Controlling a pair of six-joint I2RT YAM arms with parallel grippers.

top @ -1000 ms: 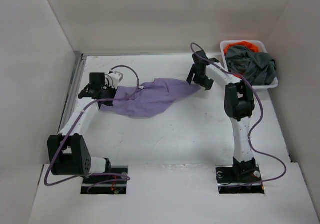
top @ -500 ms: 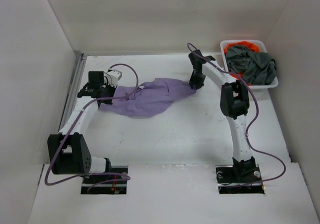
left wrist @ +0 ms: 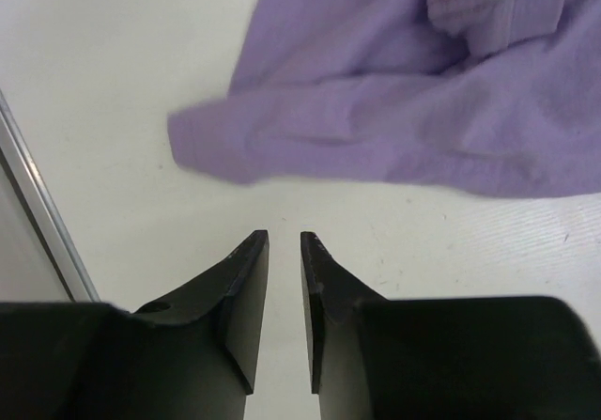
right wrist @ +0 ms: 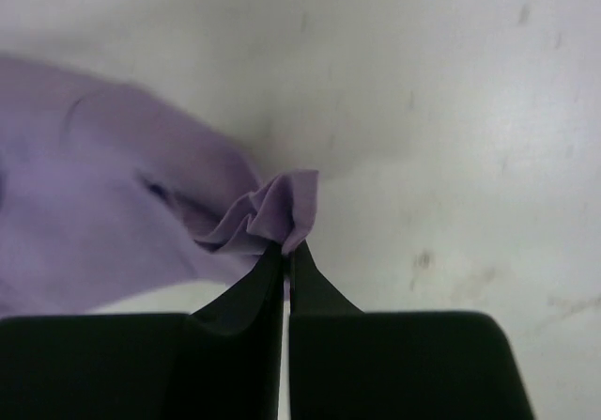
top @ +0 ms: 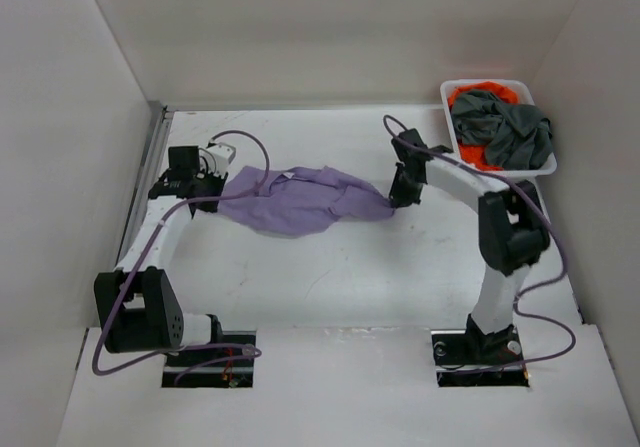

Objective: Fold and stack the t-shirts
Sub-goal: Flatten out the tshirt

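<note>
The lavender t-shirt (top: 295, 199) lies crumpled on the white table between the two arms. My right gripper (top: 398, 195) is at its right end, shut on a bunched fold of the lavender t-shirt (right wrist: 103, 223), which puckers at my right gripper's tips (right wrist: 286, 244). My left gripper (top: 215, 173) is just left of the shirt. In the left wrist view my left gripper (left wrist: 282, 237) stands slightly open with bare table between the jaws, and the lavender t-shirt's (left wrist: 394, 110) edge lies a little ahead of it. The dark grey t-shirt (top: 505, 132) and the orange t-shirt (top: 480, 95) are piled in the basket.
The white mesh basket (top: 448, 89) stands at the back right corner. A metal rail (top: 150, 162) runs along the table's left edge, close to my left gripper. White walls close in the left, back and right sides.
My right gripper has shut on the shirt's right end and drawn it nearer. My left gripper has backed off slightly.
</note>
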